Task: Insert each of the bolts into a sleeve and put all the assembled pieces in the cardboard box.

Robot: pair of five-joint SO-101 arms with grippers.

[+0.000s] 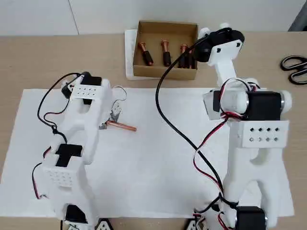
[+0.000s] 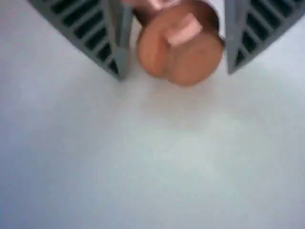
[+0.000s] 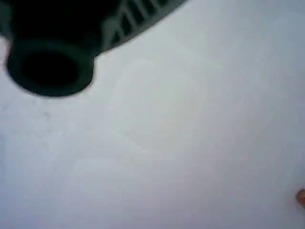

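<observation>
My left gripper [image 1: 111, 120] is shut on the head end of a copper bolt [image 1: 123, 126], which lies level just over the white sheet [image 1: 158, 163]. In the left wrist view the bolt's round head [image 2: 180, 45] sits between the ribbed grey fingers [image 2: 102, 33]. My right gripper [image 3: 57, 33] is shut on a black sleeve [image 3: 50, 67], whose hollow end faces the camera above the white sheet. The right arm's wrist [image 1: 218, 45] stands by the cardboard box [image 1: 165, 72], at its right end. Inside the box lie assembled bolt-and-sleeve pieces [image 1: 166, 52].
Scissors [image 1: 295, 67] lie at the table's far right edge. A black cable [image 1: 165, 112] runs across the sheet from the right wrist toward the right arm's base. The box rests on a small white pad [image 1: 129, 48] beyond the sheet.
</observation>
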